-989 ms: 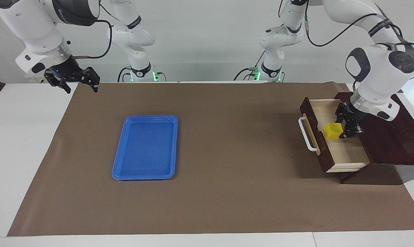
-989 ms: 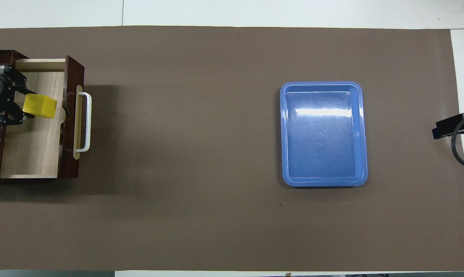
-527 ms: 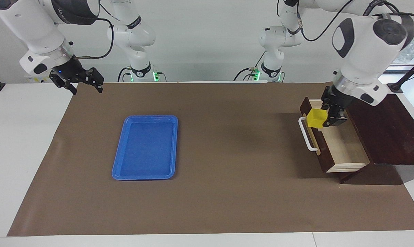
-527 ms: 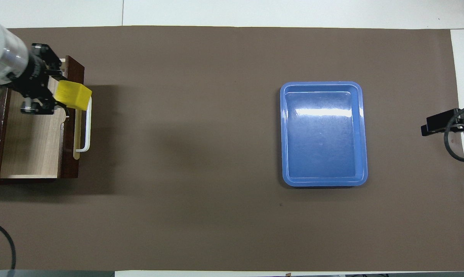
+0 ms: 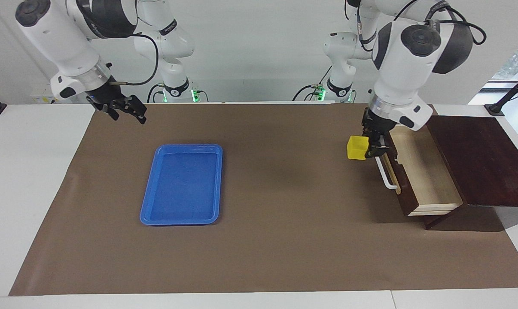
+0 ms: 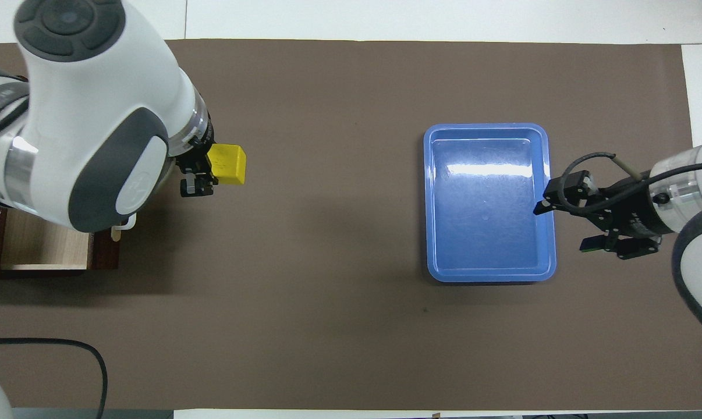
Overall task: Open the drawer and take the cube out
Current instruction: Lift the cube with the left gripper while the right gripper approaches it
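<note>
The yellow cube [image 5: 356,148] [image 6: 227,164] hangs in the air over the brown mat, just in front of the drawer's white handle [image 5: 386,175]. My left gripper [image 5: 367,148] [image 6: 208,169] is shut on the cube from the drawer's side. The drawer [image 5: 426,180] [image 6: 42,251] stands pulled open from its dark wooden box [image 5: 482,159], and its pale inside shows nothing in it. In the overhead view the left arm covers most of the drawer. My right gripper [image 5: 125,110] [image 6: 562,227] hangs open and holds nothing, over the mat beside the blue tray.
A flat blue tray [image 5: 186,147] [image 6: 490,127] lies on the brown mat [image 5: 284,240] toward the right arm's end, with nothing in it. The wooden box sits at the left arm's end of the table.
My left gripper has lifted the cube out of the drawer and carried it past the drawer front, toward the table's middle. The right gripper has moved toward the blue tray.
</note>
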Controlling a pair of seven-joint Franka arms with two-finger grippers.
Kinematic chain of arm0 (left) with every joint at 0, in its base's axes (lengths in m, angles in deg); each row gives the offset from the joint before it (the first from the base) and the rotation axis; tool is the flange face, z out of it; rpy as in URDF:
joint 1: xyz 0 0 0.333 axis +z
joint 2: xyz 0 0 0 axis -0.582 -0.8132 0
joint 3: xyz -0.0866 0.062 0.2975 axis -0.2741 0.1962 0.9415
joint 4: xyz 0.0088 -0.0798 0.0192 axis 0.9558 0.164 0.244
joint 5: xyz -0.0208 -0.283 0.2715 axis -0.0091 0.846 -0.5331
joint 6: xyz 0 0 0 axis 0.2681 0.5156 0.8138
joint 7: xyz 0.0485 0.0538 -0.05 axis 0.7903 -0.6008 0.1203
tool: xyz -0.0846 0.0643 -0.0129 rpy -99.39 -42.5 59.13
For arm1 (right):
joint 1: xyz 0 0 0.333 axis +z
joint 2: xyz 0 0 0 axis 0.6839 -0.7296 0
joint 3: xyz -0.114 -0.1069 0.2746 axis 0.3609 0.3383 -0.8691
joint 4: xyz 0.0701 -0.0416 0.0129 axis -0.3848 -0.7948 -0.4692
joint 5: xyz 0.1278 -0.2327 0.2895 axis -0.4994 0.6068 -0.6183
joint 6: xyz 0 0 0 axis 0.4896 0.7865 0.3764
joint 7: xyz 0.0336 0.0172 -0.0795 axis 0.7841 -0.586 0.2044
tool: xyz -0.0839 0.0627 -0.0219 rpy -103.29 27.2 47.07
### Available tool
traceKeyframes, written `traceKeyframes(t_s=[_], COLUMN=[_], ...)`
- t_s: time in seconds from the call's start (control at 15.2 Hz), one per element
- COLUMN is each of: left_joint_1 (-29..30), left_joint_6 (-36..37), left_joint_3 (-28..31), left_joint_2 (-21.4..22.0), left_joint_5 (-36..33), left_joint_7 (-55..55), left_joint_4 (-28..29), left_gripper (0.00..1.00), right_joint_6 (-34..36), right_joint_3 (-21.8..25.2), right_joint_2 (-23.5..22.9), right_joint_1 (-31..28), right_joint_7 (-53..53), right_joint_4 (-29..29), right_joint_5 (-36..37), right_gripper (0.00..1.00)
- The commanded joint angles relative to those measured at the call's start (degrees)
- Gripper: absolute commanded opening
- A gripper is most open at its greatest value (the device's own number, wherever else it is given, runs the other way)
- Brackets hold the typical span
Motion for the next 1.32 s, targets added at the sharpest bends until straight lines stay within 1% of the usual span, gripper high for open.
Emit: traceKeyframes(t_s=[0.0,0.2,0.4,0.53,0.59,0.66,0.73,0.79,0.86,1.25], left_joint_1=[-0.43,-3.06,-4.39,-4.74,-4.83,-4.83,-4.83,-4.74,-4.66,-4.3], left_joint_6=[1.13,-0.01,-1.15,-2.29,-2.91,-3.53,-3.88,-4.14,-4.49,-5.11], left_joint_3=[0.77,0.77,0.77,0.77,0.77,0.77,0.77,0.77,0.77,0.77], left_joint_2=[-1.11,-1.81,-1.9,-1.81,-1.81,-1.72,-1.72,-1.72,-1.72,-1.72], left_joint_5=[2.51,2.78,3.57,3.66,3.66,3.66,3.57,3.49,3.31,2.96], left_joint_7=[4.29,7.98,9.14,9.22,9.31,9.31,9.31,9.23,9.22,9.05], left_joint_4=[-2.17,-1.9,-1.9,-1.2,-1.03,-0.42,-0.24,-0.23,-0.32,-0.32], left_gripper=[0.0,0.0,0.0,0.0,0.0,0.0,0.0,0.0,0.0,0.0], right_joint_6=[-7.3,-16.7,-27.25,-30.35,-31.23,-32.54,-34.82,-36.67,-37.12,-31.69], right_joint_3=[0.17,0.17,0.17,0.17,0.17,0.17,0.17,0.17,0.17,0.26], right_joint_2=[-3.73,-8.75,-13.41,-16.04,-17.71,-20.43,-23.85,-26.4,-28.08,-30.29], right_joint_1=[5.29,11.81,18.57,21.48,22.19,23.59,26.13,27.46,27.64,27.38], right_joint_7=[-14.26,-24.31,-30.21,-32.15,-33.12,-34.43,-36.79,-39.25,-40.58,-46.22], right_joint_4=[-2.11,-2.28,-2.46,-2.11,-1.5,0.42,3.22,5.78,8.24,17.21], right_joint_5=[-7.47,-15.99,-24.43,-31.11,-33.14,-34.64,-34.83,-34.83,-34.83,-33.78], right_gripper=[1.0,1.0,1.0,1.0,1.0,1.0,1.0,1.0,1.0,1.0])
